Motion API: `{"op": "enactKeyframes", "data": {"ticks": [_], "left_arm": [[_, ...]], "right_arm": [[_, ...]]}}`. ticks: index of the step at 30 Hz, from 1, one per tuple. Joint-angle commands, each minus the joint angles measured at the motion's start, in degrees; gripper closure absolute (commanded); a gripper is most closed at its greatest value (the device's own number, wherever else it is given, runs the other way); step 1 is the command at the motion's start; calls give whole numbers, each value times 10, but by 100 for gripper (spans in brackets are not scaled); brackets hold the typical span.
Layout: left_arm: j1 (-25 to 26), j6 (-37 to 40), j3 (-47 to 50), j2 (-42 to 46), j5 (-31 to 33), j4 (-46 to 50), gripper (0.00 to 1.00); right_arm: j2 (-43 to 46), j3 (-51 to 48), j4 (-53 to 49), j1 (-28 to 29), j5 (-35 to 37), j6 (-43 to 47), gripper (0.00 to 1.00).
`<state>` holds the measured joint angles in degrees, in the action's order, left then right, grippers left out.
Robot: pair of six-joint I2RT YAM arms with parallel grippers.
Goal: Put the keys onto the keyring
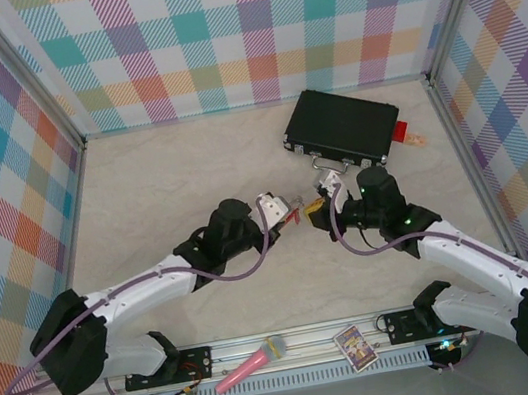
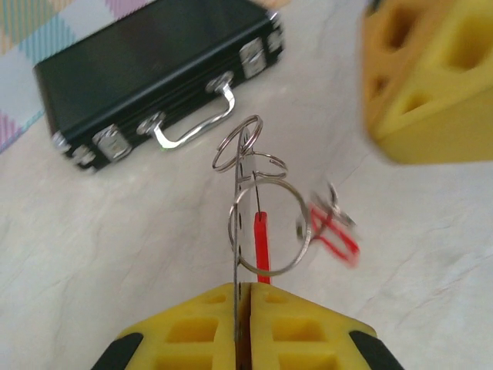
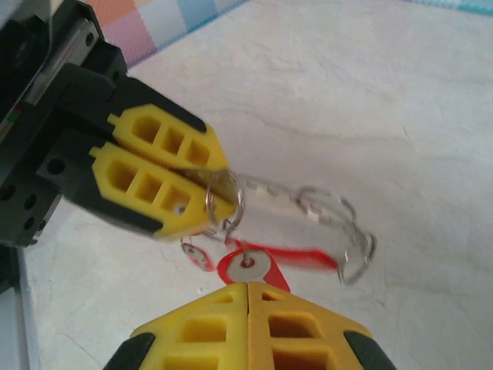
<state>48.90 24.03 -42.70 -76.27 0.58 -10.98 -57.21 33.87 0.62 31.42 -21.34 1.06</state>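
My left gripper [image 1: 285, 216] [image 2: 248, 287] is shut on a thin metal edge of the keyring [image 2: 288, 267], a grey loop standing upright just past its fingertips. A red key tag [image 2: 263, 245] hangs inside the loop, and a second, blurred one [image 2: 336, 234] lies to its right. Smaller metal loops [image 2: 239, 145] stick up above. My right gripper [image 1: 319, 212] [image 3: 248, 285] faces the left gripper's yellow fingers [image 3: 158, 176] and is shut on nothing, with a red key tag [image 3: 259, 267] with a metal eyelet just past its fingertips. The keyring [image 3: 224, 202] hangs at the left fingertips, with another blurred red tag [image 3: 312, 257] beside it.
A black case [image 1: 341, 126] [image 2: 158, 73] with metal latches and handle lies behind the grippers, with a red block with a beige bit [image 1: 406, 136] at its right end. A pink microphone [image 1: 250, 362] and a small card [image 1: 355, 347] rest on the front rail.
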Motion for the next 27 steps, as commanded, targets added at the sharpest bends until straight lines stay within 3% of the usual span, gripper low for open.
{"op": "enactKeyframes", "data": {"ticks": [1, 3, 5, 8, 10, 11, 16, 19, 20, 22, 24, 27], "left_arm": [[4, 29, -6, -29, 84, -29, 100], [8, 31, -5, -45, 92, -40, 100], [12, 35, -3, -57, 97, -55, 100], [18, 52, -15, -78, 122, -47, 100], [23, 63, -25, -89, 138, -41, 100], [25, 69, -29, -93, 142, -39, 100], [52, 91, -68, -134, 171, -18, 100], [75, 111, -94, -172, 204, -12, 100], [81, 111, -102, -184, 211, -10, 100], [88, 108, -116, -201, 207, -6, 100], [91, 105, -128, -220, 208, -2, 100], [91, 104, -127, -245, 232, -18, 100]], "right_arm": [[-7, -14, 0, -3, 27, -20, 100], [-16, -25, 18, -4, 26, -28, 99], [-23, -37, 41, -4, 34, -42, 82], [-23, -47, 52, -4, 54, -48, 81], [-13, -56, 55, -4, 85, -60, 67], [-6, -62, 55, -5, 100, -64, 67], [63, -97, 46, -6, 246, -111, 56], [121, -116, 12, -12, 367, -144, 36], [143, -122, 0, -15, 392, -150, 35], [180, -132, -24, -23, 427, -162, 35], [223, -143, -47, -26, 459, -172, 22], [277, -158, -62, -29, 480, -172, 14]]}}
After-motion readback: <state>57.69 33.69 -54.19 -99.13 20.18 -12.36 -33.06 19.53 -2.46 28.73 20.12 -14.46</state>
